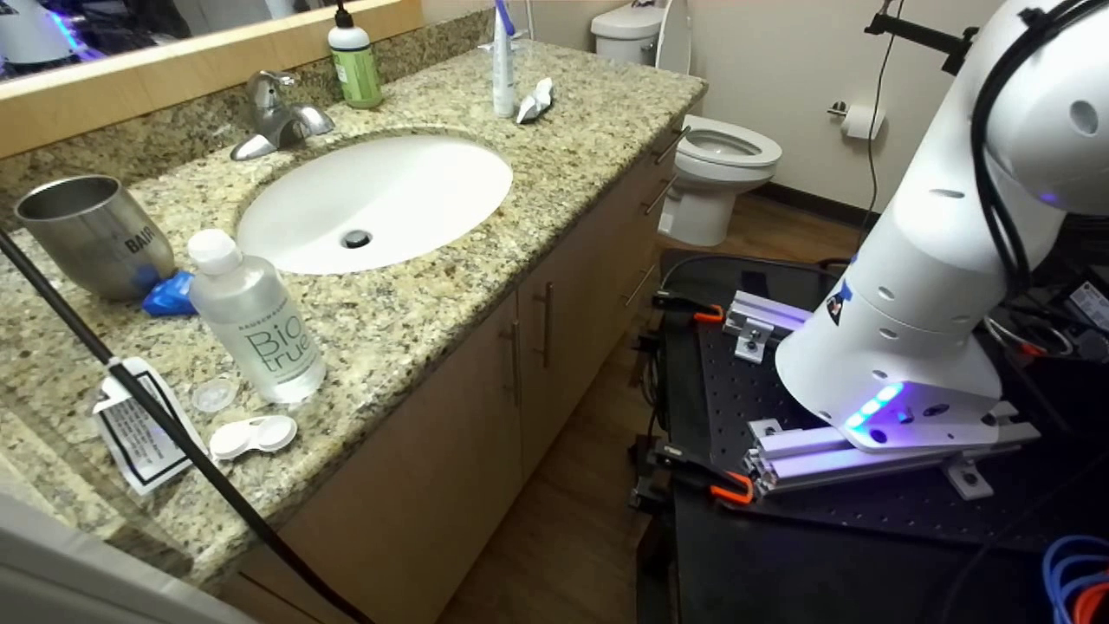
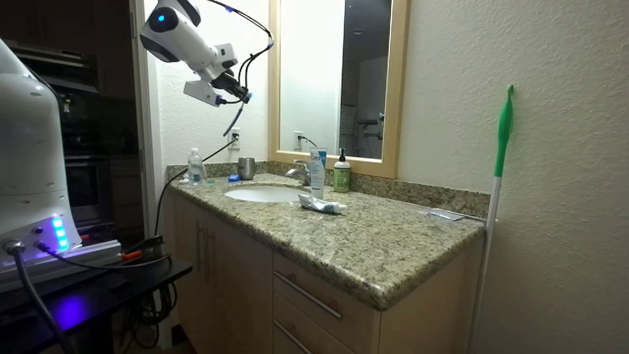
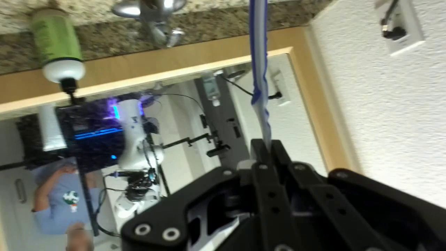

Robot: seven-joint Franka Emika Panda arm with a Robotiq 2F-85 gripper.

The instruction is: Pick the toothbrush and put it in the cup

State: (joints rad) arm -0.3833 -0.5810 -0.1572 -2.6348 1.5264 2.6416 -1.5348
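Open air around the toothbrush (image 3: 259,75), gripped in the hand (image 3: 267,143)! Lower down, the cup (image 2: 246,168) stands near the back edge of the speckled bench (image 2: 344,241), sink (image 1: 416,182) nearby, framed mirror (image 2: 314,73) on the wall (image 2: 452,73).

I have the toothbrush (image 3: 259,52) pinched in my hand (image 3: 268,148) by its narrower stretch; close up in the wrist view it is whitish, edged with blue, and I can't see what lies inside the grip. In an exterior view its handle (image 2: 234,121), slim, dark blue and faintly curved, slants down from there to a free end, higher than the worktop (image 2: 358,241) and apart from the metal tumbler (image 2: 246,169). The metal tumbler, shiny dark grey with BAIR lettered on its side, stands upright on the worktop, mouth up, near a rear corner and well back from the front edge. Its inside bottom is hidden from me.
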